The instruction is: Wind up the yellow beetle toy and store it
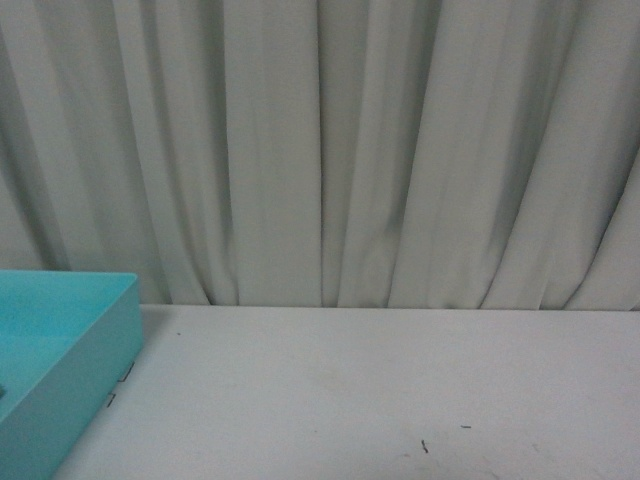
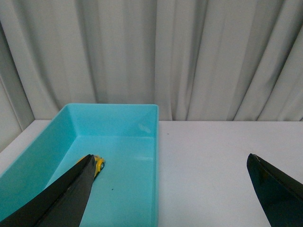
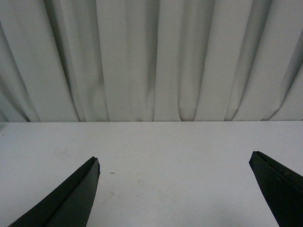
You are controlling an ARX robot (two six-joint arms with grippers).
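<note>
With the yellow beetle toy (image 2: 97, 165) already lying on the floor of the turquoise bin (image 2: 156, 142), near the bin's left-hand wall and partly masked by one dark finger of the left gripper (image 2: 170, 189): task judged close to complete, storage apparently achieved, winding not verifiable from these views.

Risks from here, as judgement only:
- Possible roll of a wound toy across the smooth bin floor and against a wall; containment likely, given walls well taller than the car.
- Possible catch of a finger on the bin rim during any low sideways move, with shift or tilt of the bin on the white table (image 3: 180, 151); cause, spread fingers set low at the bin's near end.
- Possible re-contact with the toy if lowered again; cause, one finger directly in line with it.

Pose:
- Left gripper: fingers spread wide, nothing between them, positioned at the bin's near end, aimed toward the grey curtain (image 1: 330, 150); one finger over the bin interior, the other over bare table.
- Right gripper (image 3: 175, 189): fingers likewise spread wide and empty, above bare table, well apart from bin and toy.
- Front view: neither arm visible; only a corner of the bin at lower left.
</note>
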